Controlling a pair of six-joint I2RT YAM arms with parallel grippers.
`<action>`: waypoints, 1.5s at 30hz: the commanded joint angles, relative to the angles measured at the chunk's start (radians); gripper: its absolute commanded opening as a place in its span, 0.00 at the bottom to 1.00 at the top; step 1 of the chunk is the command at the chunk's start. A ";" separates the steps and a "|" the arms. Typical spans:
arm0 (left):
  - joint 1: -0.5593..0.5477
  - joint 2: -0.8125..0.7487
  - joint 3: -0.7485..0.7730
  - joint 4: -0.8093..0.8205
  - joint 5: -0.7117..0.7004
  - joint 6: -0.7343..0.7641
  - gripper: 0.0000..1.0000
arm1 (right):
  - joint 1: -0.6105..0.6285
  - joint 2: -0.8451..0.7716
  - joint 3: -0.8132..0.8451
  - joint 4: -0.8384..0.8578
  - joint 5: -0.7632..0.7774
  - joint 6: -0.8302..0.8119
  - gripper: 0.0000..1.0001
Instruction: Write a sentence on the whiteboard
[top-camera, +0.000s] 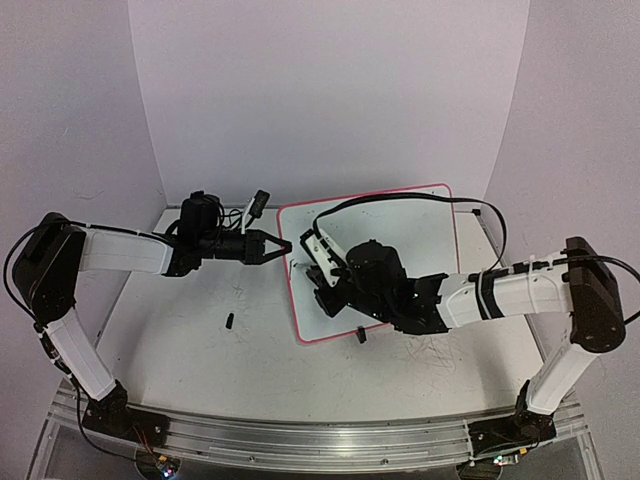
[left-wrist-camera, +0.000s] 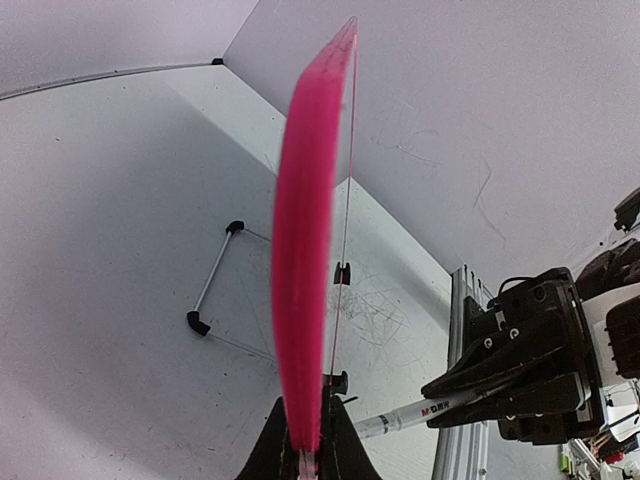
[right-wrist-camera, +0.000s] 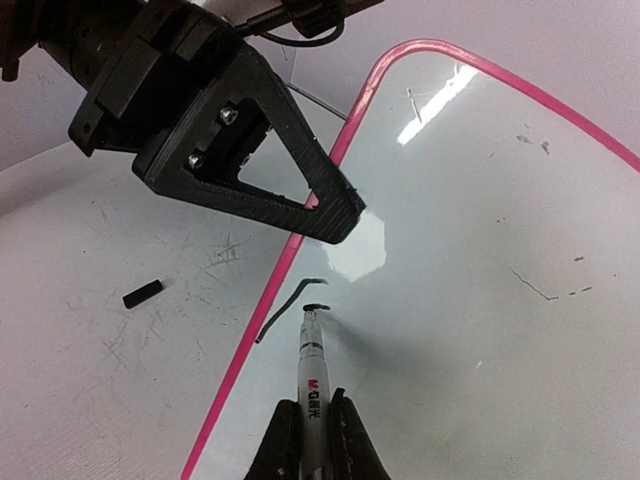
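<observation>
Pink-rimmed whiteboard (top-camera: 420, 215) edge apparently pinched in left claw (top-camera: 287, 246).

The whiteboard (left-wrist-camera: 305, 250) rim blurs pink at the left wrist; from above the marker (right-wrist-camera: 312, 372) is too small to discern.

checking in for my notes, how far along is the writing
Done: left gripper shut on the whiteboard at its pink rim, right gripper shut on the marker. In hand: marker tip on the board, one bent black stroke drawn, a second short one begun. Left: nearly the whole sentence.
</observation>
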 joint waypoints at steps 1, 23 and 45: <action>0.001 -0.021 0.005 0.046 -0.002 0.022 0.08 | 0.012 0.028 0.028 0.003 -0.006 0.016 0.00; 0.001 -0.021 0.004 0.045 -0.004 0.024 0.08 | 0.018 -0.015 -0.029 -0.003 0.081 0.047 0.00; 0.001 -0.023 0.005 0.046 -0.004 0.025 0.08 | 0.018 -0.042 -0.074 -0.014 0.088 0.064 0.00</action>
